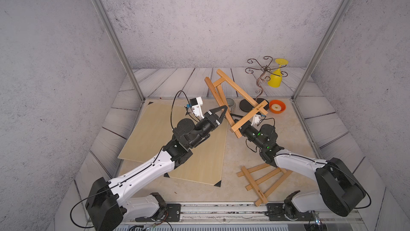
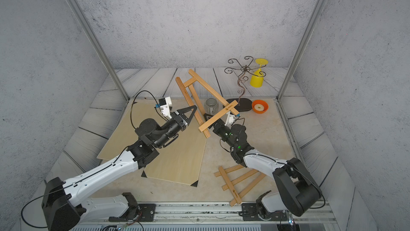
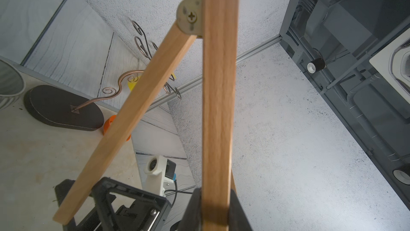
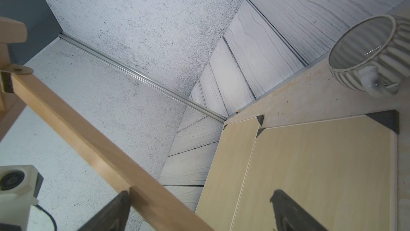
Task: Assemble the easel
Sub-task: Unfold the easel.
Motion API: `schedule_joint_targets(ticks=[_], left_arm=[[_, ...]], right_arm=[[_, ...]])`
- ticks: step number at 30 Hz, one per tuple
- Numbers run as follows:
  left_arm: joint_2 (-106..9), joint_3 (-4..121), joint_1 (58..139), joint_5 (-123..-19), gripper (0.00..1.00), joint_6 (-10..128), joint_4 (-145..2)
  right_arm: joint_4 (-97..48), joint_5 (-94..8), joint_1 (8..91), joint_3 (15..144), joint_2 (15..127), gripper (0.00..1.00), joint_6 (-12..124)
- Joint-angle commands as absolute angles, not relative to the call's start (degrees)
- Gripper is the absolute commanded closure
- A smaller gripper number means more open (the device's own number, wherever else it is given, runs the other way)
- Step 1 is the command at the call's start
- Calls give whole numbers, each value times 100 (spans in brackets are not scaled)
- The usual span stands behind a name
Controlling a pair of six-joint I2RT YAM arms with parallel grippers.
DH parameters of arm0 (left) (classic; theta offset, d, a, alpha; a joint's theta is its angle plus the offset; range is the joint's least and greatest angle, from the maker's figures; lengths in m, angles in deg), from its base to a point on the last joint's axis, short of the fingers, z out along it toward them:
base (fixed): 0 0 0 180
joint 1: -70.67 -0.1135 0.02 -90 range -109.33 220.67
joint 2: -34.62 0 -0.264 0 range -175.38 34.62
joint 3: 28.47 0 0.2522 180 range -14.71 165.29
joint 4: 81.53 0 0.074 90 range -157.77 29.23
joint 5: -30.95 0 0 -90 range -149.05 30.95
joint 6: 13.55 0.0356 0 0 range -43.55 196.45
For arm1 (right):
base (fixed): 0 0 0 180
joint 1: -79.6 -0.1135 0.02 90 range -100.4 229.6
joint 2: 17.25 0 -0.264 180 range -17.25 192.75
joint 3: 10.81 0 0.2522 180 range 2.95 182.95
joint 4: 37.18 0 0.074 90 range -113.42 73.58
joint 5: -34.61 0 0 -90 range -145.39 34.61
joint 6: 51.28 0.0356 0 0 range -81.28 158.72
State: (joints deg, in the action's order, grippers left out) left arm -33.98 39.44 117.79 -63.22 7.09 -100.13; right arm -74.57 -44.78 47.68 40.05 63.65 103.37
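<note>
With the left gripper (image 1: 225,110) clamped tight on the front rail (image 3: 218,108), the wide-spread, empty right gripper (image 4: 199,193) should close squarely on the rear leg (image 3: 133,108) between its jaws.

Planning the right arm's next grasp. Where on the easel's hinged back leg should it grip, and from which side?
I'd take the back leg near its free end: farthest from the hinge, most leverage, and splayed clear of the rail the left gripper holds. It's a square stick, so close the open right gripper across two flat faces, coming from the right arm's side.
</note>
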Motion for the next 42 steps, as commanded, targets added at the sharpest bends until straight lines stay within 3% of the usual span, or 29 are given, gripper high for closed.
schedule_joint_targets(ticks=[1,18,36,42], left_arm=[[-3100,4193,11883,-6492,100,703,-10577],[-2972,4035,11877,-6109,100,451,-10738],[-2937,4136,11880,-6621,100,153,-10693],[-2825,4108,11815,-6406,100,640,-10488]], right_arm=[[-7365,-4475,4783,4122,6656,2,10264],[-7339,-4044,4774,4136,6881,2,9959],[-6827,-4366,4848,4562,7301,1,9783],[-6002,-4455,4885,4349,6450,1,9357]])
